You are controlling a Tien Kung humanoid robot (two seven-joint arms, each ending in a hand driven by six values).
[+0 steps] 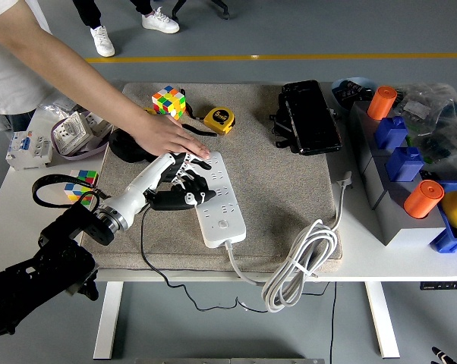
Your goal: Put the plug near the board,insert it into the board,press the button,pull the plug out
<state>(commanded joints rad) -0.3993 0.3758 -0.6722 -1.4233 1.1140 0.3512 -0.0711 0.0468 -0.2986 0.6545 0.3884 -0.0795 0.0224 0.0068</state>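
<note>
The robot's left hand (177,180) is over the left edge of the white power strip (215,199), its black fingers (184,161) curled down around the black plug (172,199); the plug sits at the strip's left side, against the middle sockets, and whether its pins are seated cannot be told; a thin black cord (143,246) runs from it down over the mat's front edge and hangs below the tabletop (31,199). The left arm reaches in from the lower left corner, its white forearm slanting up and to the right, the wrist raised above the beige mat (282,189); the dark shoulder and elbow housing fill the lower left of the head view; the right arm does not appear.

A person's hand (164,138) lies palm down, fingers flat, on the far end of the strip, just above the robot's fingers and nearly touching them; the bare forearm comes in from the upper left. The strip lies lengthwise on the mat, and its white cable (300,265) leaves the near end and coils at the mat's right front corner.

Also on the mat are a colour cube (168,101), a yellow tape measure (219,119) and a black case (310,116); a second cube (80,184) sits on the bare tabletop at left.
</note>
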